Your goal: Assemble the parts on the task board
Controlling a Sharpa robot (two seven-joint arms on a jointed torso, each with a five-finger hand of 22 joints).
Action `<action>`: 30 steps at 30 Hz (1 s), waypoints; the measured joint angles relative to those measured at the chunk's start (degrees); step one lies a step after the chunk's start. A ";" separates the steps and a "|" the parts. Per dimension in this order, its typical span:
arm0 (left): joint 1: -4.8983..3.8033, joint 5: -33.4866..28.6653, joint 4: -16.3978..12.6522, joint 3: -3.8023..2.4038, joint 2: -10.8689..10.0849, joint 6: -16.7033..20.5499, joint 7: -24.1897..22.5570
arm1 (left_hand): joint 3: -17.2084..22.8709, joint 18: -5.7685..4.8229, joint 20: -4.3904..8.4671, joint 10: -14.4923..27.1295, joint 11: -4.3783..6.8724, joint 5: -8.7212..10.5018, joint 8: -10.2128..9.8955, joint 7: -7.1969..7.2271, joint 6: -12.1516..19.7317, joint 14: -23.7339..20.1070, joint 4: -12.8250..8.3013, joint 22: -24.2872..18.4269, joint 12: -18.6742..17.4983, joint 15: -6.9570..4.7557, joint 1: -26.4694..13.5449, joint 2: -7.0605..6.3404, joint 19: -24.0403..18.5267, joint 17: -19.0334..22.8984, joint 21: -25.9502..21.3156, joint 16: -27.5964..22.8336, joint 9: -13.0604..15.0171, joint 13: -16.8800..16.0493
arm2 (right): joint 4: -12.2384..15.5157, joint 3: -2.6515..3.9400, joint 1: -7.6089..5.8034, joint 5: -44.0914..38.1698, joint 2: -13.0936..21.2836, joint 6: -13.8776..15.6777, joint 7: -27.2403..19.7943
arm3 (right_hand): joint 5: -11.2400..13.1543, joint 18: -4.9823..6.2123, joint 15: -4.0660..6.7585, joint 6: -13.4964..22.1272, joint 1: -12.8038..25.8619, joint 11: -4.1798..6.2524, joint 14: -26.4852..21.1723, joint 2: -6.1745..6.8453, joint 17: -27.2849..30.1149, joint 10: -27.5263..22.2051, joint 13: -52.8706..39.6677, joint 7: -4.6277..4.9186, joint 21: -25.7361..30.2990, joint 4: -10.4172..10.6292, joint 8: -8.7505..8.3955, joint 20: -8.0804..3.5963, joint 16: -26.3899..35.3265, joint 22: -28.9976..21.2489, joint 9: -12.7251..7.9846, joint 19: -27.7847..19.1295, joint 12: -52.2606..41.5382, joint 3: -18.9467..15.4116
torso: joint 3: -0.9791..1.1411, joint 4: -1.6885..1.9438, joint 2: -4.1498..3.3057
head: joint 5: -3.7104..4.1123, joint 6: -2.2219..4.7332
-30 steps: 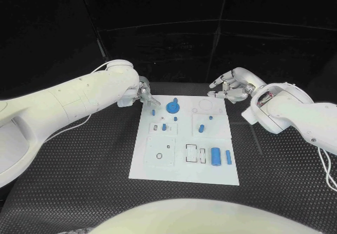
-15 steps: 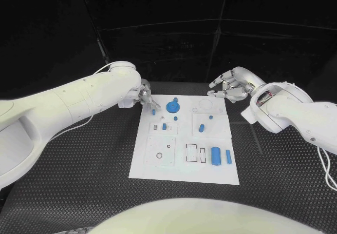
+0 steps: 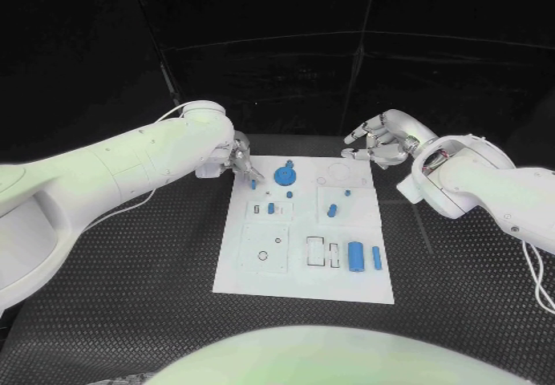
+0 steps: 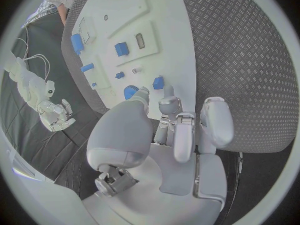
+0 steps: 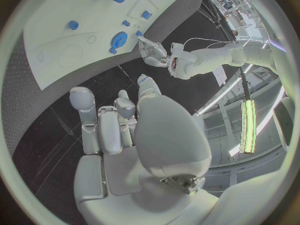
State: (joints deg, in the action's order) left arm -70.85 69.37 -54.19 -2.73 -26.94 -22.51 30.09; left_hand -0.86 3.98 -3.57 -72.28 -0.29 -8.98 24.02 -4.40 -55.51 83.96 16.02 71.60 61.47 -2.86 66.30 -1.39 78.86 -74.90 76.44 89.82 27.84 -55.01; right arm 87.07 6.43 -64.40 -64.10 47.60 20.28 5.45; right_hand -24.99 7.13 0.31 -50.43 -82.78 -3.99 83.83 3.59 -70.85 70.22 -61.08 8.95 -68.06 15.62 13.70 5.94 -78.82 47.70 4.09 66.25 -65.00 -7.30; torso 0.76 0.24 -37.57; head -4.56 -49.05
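A: Head view, and the left arm (image 3: 104,172) sweeps in from the left edge, its left hand (image 3: 237,156) sitting at the upper left corner of the task board (image 3: 303,277).

B: What's that hand doing?

A: Fingers point down and toward the board, tips just over its left edge beside a small blue peg (image 3: 253,184). From the left wrist view the fingers (image 4: 215,120) are loosely curled and apart, nothing between them; 2 blue parts (image 4: 159,82) lie just beyond the fingertips. So that hand is released, holding nothing.

B: And the other side?

A: The right arm (image 3: 486,188) bends in from the right edge, with the right hand (image 3: 379,140) held off the upper right corner of the board, above the black table (image 3: 127,273). Its fingers are bent but separated, palm facing toward the board. The right wrist view shows the fingers (image 5: 84,105) free, with nothing in them, so it is released too.

B: Where are the parts?

A: All on the board, centre of the frame: a round blue knob (image 3: 287,173) near the top, a short blue piece (image 3: 331,212) in the middle, a large blue cylinder (image 3: 356,257) and a thin blue pin (image 3: 374,257) side by side at lower right.
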 measured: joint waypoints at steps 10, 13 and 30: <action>0.01 -0.51 0.28 0.02 0.23 -0.73 -0.03 | -0.15 0.00 0.00 0.00 0.00 0.00 0.00 -0.01 -0.42 0.00 -0.15 0.14 0.00 0.00 0.80 0.54 0.00 0.00 0.00 0.00 -0.15 0.05 | -0.04 0.00 0.00 0.00 -0.04 -0.01 -0.01 | 0.00 0.00 0.00 0.00 0.00 0.00 0.00 0.00 0.01 0.00 0.00 0.00 0.00 0.00 0.00 0.00 0.00 0.00 0.00 0.00 0.00 0.00 | 0.00 -0.01 0.00 | -0.04 -0.12; 0.02 -0.64 0.29 0.03 0.33 -0.87 -0.05 | -0.15 0.00 0.00 0.00 0.00 0.00 0.00 -0.01 -0.42 0.00 -0.15 0.14 0.00 0.00 1.31 0.87 0.00 0.00 0.00 0.00 -0.27 0.14 | -0.06 0.00 0.00 0.00 -0.09 -0.01 -0.01 | 0.00 -0.01 0.00 0.00 0.00 0.00 0.00 0.00 0.01 0.00 0.00 0.00 0.00 0.00 0.00 0.00 0.00 0.00 0.00 0.00 0.00 0.00 | -0.01 -0.02 -0.01 | -0.04 -0.16; 0.08 -2.02 0.77 0.05 0.62 -1.33 -0.08 | 1.16 0.00 0.20 -0.20 0.20 0.00 -0.25 0.33 -0.76 0.00 -1.78 0.36 0.00 0.00 6.85 3.96 0.19 0.00 0.00 0.00 -1.01 0.57 | -0.17 0.00 0.00 0.00 -0.22 -0.02 -0.06 | 0.00 0.00 0.00 0.00 0.00 0.00 0.00 0.00 0.01 0.00 0.00 0.00 0.00 0.00 0.00 0.00 0.00 0.00 0.00 0.00 0.00 0.00 | -0.02 -0.03 -0.02 | -0.01 -0.43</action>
State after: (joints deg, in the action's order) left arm -70.77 67.35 -53.42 -2.68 -26.33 -23.84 30.01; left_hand 0.30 3.97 -3.37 -72.48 -0.09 -8.97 23.77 -4.07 -56.27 83.96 14.24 71.96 61.47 -2.86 73.15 2.57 79.05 -74.90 76.43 89.82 26.83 -54.43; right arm 86.90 6.43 -64.40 -64.10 47.38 20.26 5.39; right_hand -24.99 7.13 0.31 -50.43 -82.78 -3.99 83.83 3.59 -70.83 70.22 -61.09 8.95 -68.06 15.62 13.70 5.94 -78.82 47.71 4.10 66.25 -65.00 -7.30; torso 0.74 0.21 -37.60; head -4.57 -49.48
